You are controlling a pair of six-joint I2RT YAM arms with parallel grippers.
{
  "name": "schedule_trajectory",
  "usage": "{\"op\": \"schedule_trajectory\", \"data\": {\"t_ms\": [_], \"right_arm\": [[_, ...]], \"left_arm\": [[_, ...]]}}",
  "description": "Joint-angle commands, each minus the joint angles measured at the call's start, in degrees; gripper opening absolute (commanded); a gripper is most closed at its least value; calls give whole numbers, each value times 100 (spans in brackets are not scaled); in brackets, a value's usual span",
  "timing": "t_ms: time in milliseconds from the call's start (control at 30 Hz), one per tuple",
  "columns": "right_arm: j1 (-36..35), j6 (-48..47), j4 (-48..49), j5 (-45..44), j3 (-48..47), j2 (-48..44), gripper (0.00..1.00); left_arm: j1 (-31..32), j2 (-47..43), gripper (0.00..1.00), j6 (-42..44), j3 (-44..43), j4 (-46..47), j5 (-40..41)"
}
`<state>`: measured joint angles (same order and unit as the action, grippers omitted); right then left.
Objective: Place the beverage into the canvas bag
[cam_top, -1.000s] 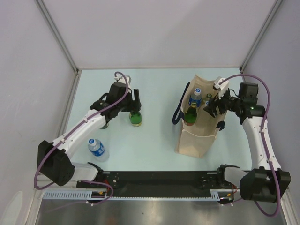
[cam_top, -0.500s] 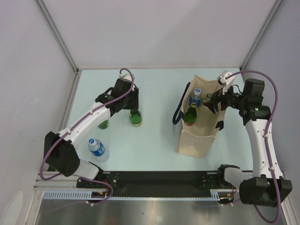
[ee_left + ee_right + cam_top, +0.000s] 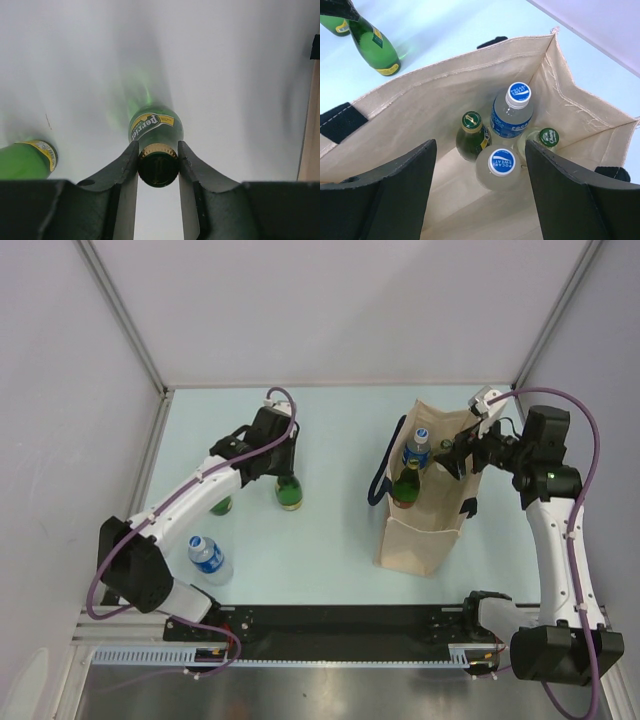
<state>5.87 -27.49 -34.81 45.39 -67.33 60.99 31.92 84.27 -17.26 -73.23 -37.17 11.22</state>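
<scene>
A green Perrier bottle stands on the table left of the canvas bag. My left gripper is above it. In the left wrist view the left gripper has its fingers pressed against both sides of the bottle's gold-rimmed cap. My right gripper hovers over the bag's open mouth. In the right wrist view it is wide open and empty. Inside the bag stand several bottles: a green one, two Pocari Sweat bottles and a green-capped one.
A second green bottle stands left of the held one, and also shows in the left wrist view. A clear water bottle lies near the left arm's base. Grey walls close in the back and sides.
My left gripper has closed on the green bottle's cap. My right gripper has drawn up and back a little over the bag.
</scene>
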Motion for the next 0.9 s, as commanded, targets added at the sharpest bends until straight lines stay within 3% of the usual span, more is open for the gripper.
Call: {"op": "schedule_trajectory", "data": {"t_ms": [0,133,367,500,700,867], "right_arm": [[28,200,220,190,-272,-184,77],[28,270,141,400,-333,-202,77],[-401,358,-166,1077,-483,-9,81],[-1078,384,-62,1078,-527,62,93],[-2281,832,315,604,-974,535,97],[-3266,1228,755,-564,-1273,1010,100]], "left_arm": [[77,-95,11,354,-393,52,170],[261,-366,0,696,-569,122,187],[464,-719,0,847,-964,-1,-129],[481,-842,0,505,-1202,-220,-419],[482,-1053,0,-232,-1483,-414,-691],[482,-1132,0,-918,-1685,-484,-1016]]}}
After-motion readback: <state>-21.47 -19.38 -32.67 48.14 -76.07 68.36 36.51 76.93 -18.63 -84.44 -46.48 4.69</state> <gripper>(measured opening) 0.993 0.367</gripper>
